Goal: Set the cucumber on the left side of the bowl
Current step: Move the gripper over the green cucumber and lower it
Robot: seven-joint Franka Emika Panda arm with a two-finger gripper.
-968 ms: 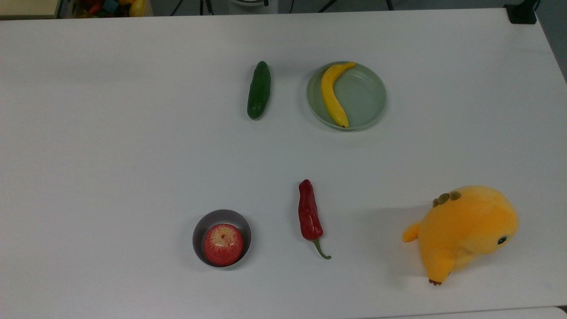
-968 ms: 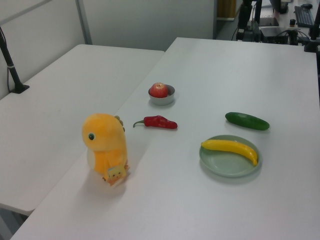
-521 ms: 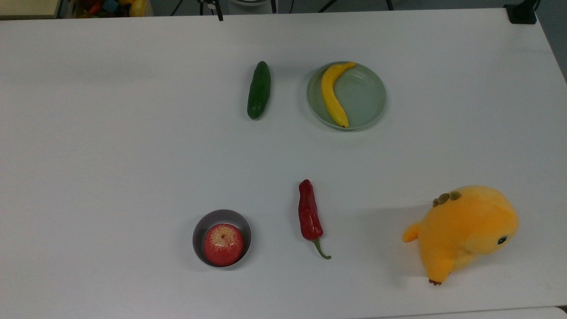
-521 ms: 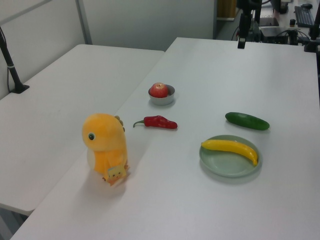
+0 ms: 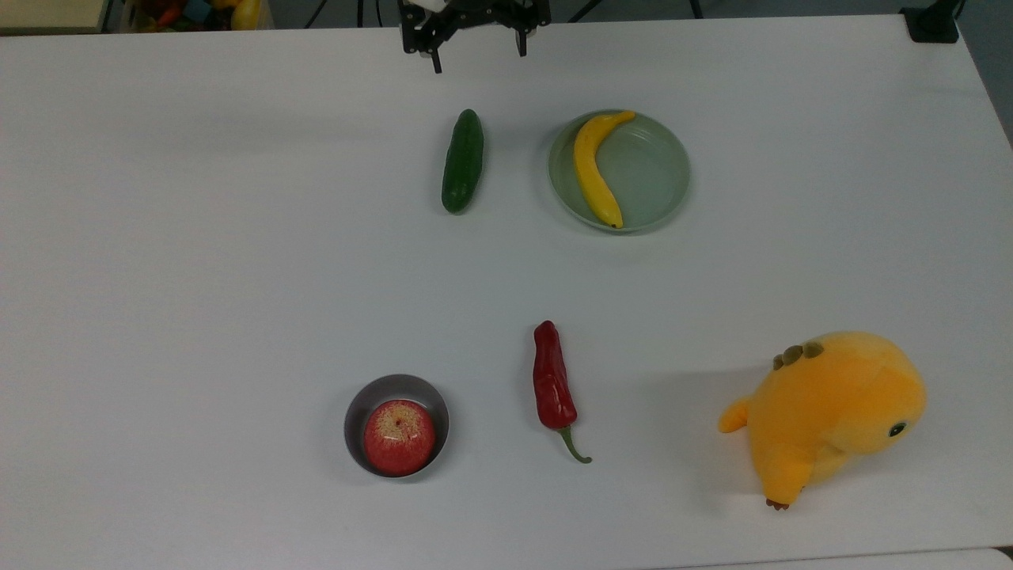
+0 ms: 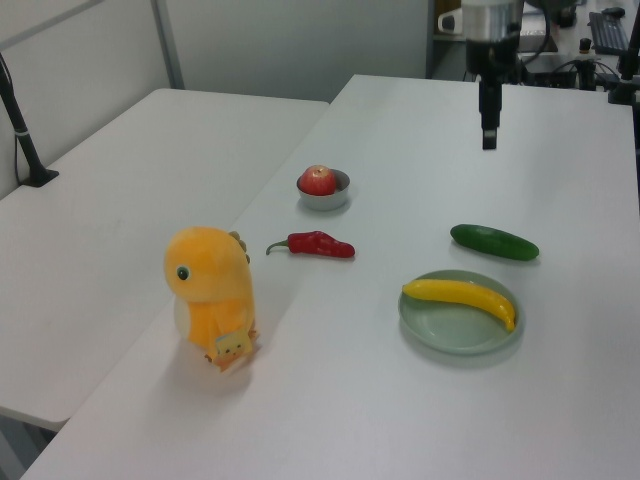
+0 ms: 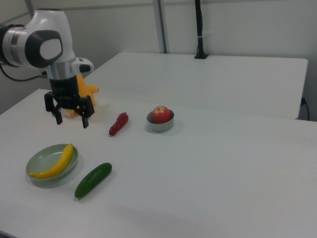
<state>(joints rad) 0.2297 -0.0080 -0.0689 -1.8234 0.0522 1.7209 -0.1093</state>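
Cucumber, dark green, smooth and long (image 5: 463, 161), lies flat on the white table (image 5: 198, 261), near the table edge at the top view's top and about halfway along that edge. Just beside it, toward the top view's right, sits the shallow pale green plate (image 5: 657, 178) with a yellow banana (image 5: 592, 170) on it; the two are apart. The small round grey bowl (image 5: 358, 404) holds a red apple (image 5: 399, 436) and stands well apart from the cucumber, near the edge at the top view's bottom. Between the bowl and the orange plush toy (image 5: 831, 412) lies the red chili pepper with a green stem (image 5: 552, 384). The black two-finger gripper (image 7: 70, 119) hangs above the table, touching nothing; its jaws stand wide apart and hold nothing.
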